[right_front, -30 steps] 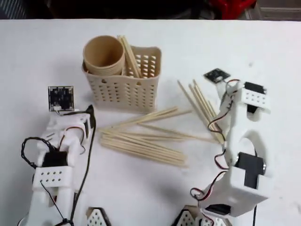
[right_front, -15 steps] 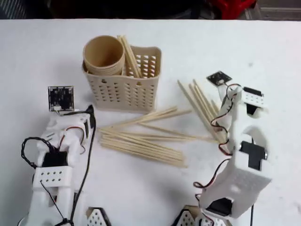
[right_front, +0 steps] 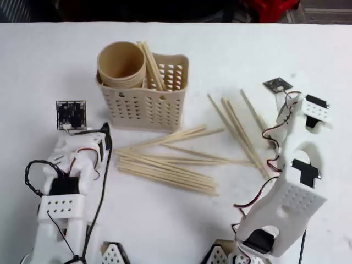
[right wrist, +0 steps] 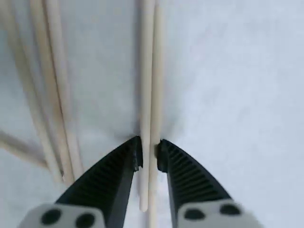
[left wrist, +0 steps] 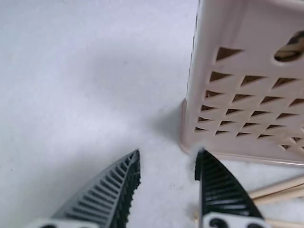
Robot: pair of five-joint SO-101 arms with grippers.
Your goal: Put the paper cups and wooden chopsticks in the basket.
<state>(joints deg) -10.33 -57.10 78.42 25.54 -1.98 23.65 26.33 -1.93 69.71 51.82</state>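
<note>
The right gripper sits low over the table, its jaws narrowed around a pair of chopsticks that runs lengthwise between them. That arm stretches along the table's right edge. The left gripper rests near the left edge, jaws parted with nothing between them, just beside the basket. Since a second ago the right arm has swung toward the right edge, drawing the pair away from the fanned chopsticks; the left arm has kept its place. The basket, toward the far edge, holds stacked paper cups and a few chopsticks; a loose pile lies mid-table. From above, the right wrist hides the held pair's near end.
</note>
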